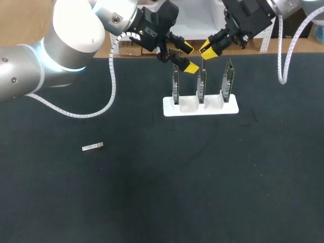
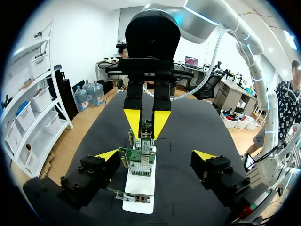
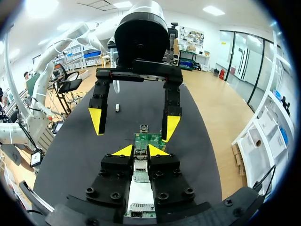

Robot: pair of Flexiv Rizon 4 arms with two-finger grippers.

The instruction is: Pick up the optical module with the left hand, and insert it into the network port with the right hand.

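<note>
My left claw (image 1: pixel 189 57) hangs spread wide by the white stand (image 1: pixel 200 109) of cards, my right claw (image 1: pixel 207 49) pinched on a module at the middle card (image 1: pixel 201 83), another module (image 1: pixel 92 147) lying well apart on the tabletop (image 1: pixel 152 192).

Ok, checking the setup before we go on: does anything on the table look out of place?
One thing: a loose optical module lies alone and slightly askew on the dark mat, far from the white holder with its three upright cards. The right gripper seems shut on a second module. Nothing looks spilled or damaged.
</note>
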